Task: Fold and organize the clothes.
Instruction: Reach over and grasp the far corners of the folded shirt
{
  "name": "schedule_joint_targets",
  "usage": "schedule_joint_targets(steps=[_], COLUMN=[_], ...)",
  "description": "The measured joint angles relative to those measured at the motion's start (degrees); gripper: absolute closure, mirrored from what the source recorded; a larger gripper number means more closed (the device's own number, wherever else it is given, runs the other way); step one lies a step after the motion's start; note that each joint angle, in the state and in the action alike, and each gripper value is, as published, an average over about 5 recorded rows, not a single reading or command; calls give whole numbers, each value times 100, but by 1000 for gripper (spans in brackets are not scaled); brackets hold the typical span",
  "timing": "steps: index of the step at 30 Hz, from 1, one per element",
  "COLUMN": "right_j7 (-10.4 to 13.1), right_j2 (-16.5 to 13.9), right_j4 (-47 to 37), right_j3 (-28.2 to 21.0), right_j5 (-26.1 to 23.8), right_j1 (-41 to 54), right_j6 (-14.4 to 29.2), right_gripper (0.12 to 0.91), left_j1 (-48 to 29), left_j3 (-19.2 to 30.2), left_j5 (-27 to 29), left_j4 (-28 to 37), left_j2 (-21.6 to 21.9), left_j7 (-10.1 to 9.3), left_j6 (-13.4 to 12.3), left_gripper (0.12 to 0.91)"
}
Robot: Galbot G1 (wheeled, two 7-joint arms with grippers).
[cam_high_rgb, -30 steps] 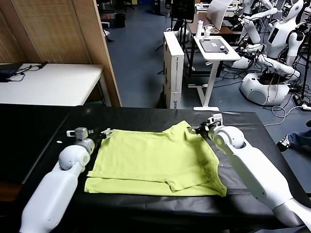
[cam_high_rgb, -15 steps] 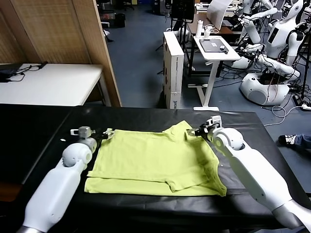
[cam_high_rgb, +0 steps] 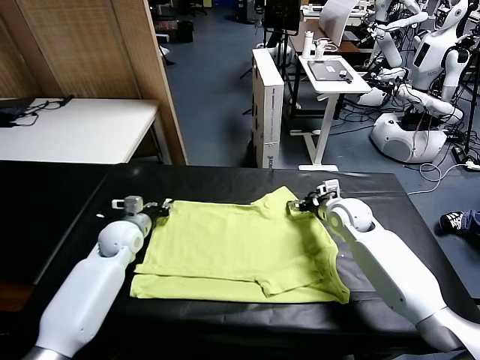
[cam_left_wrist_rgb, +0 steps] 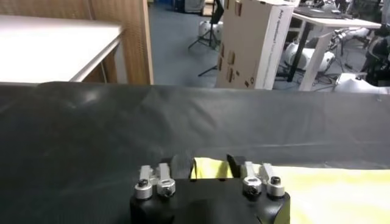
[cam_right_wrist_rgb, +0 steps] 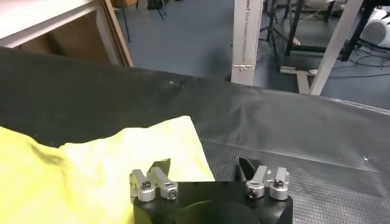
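A black table cloth [cam_high_rgb: 225,184] fills the lower half of the head view. On it, centre frame, lies the lime T-shirt [cam_high_rgb: 240,251], spread flat with its lower edge folded and one sleeve turned over at the right.

At the shirt's upper-left corner sits the left gripper [cam_high_rgb: 161,209]. In its wrist view [cam_left_wrist_rgb: 208,166] the fingers stand partly closed with the yellow corner between them; whether they pinch it I cannot tell.

The right gripper [cam_high_rgb: 302,204] is at the shirt's upper-right corner. Its wrist view [cam_right_wrist_rgb: 204,167] shows the fingers well apart, one over the fabric edge, one over bare cloth.

Behind stand a white table [cam_high_rgb: 75,131], a tall cardboard box [cam_high_rgb: 268,105] and other robots [cam_high_rgb: 420,75].
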Motion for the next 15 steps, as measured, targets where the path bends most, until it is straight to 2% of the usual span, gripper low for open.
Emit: schedule_joint_targets(steps=[3, 5, 6, 8, 15], right_j7=[-7, -8, -9, -9, -4], right_j2=[-1, -3, -4, -6, -18], right_j4=[14, 31, 41, 57, 146], right_j3=[-1, -1, -1, 1, 92], right_j5=[0, 0, 0, 0, 9], right_j1=[0, -1, -2, -5, -69], right_j6=[1, 10, 17, 39, 310], right_gripper=[644, 797, 838, 882, 885], left_j1=[14, 23, 28, 36, 63], left_j3=[1, 2, 2, 2, -28], left_j5=[-1, -2, -3, -8, -36], left_j4=[-14, -24, -31, -43, -129], left_j2=[7, 14, 19, 27, 49], left_j7=[1, 1, 1, 1, -11], left_j6=[-6, -11, -13, -17, -40], left_gripper=[798, 833, 852, 873, 883])
